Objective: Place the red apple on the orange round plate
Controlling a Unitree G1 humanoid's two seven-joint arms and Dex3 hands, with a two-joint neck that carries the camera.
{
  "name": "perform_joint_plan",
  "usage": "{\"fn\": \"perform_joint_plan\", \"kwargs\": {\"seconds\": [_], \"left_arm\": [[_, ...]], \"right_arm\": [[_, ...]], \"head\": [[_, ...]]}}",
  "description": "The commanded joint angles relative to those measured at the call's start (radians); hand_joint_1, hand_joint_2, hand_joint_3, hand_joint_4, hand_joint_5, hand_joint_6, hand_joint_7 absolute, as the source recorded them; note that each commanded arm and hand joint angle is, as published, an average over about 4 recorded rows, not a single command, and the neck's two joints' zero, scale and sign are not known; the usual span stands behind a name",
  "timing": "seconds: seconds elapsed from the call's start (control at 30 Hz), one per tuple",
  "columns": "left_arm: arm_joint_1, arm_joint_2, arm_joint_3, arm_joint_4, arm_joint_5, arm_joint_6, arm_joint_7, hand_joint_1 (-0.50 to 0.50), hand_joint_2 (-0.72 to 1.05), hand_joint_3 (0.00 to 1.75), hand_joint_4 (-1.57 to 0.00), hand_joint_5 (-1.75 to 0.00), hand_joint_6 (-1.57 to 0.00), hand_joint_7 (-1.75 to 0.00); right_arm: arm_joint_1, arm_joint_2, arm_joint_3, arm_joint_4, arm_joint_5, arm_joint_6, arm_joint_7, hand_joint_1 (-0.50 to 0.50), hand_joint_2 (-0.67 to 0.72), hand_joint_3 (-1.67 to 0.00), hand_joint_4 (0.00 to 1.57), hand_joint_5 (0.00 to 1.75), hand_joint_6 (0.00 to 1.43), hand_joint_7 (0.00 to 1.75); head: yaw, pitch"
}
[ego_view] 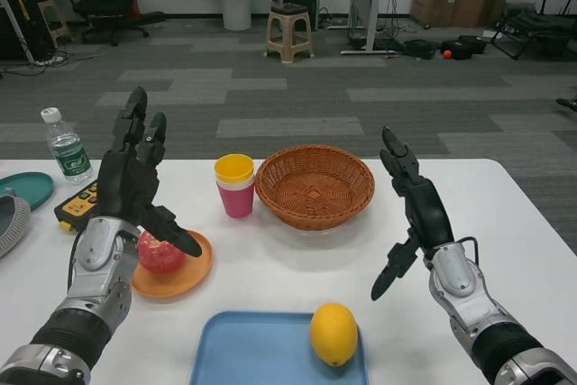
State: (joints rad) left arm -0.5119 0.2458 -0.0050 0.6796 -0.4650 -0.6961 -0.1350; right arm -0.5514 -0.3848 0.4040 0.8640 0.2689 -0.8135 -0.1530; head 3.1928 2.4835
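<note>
The white table (297,254) has a wicker basket (315,185) toward its far edge and a blue tray (261,353) with a lemon (334,334) at the near edge. Both hands are spread and hold nothing, the left hand (133,178) raised over the left side and the right hand (413,209) over the right side. The red apple (159,253) is sitting on the orange round plate (185,275) near the left edge, right under the left hand.

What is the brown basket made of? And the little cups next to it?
The basket looks like woven wicker or rattan: brown strands crisscross with a matte, ribbed surface. The stacked cups, yellow over pink, are probably plastic: smooth, solid bright colours and thin rims, though that is a guess from looks.
</note>
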Motion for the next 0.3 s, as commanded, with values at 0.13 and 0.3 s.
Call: {"fn": "perform_joint_plan", "kwargs": {"seconds": [0.13,0.3], "left_arm": [[0.012,-0.002,0.012,-0.018,-0.008,-0.004,0.005,-0.50,-0.72,0.09,0.00,-0.10,0.00,0.00],[0.012,0.004,0.009,-0.024,-0.016,-0.002,0.005,-0.50,-0.72,0.09,0.00,-0.10,0.00,0.00]], "right_arm": [[-0.022,-0.002,-0.009,-0.008,0.003,-0.004,-0.007,-0.33,0.72,0.00,0.00,0.00,0.00,0.03],[-0.018,0.009,-0.014,-0.015,0.002,-0.004,-0.006,-0.33,0.72,0.00,0.00,0.00,0.00,0.07]], "head": [[-0.003,0.003],[0.000,0.002]]}}
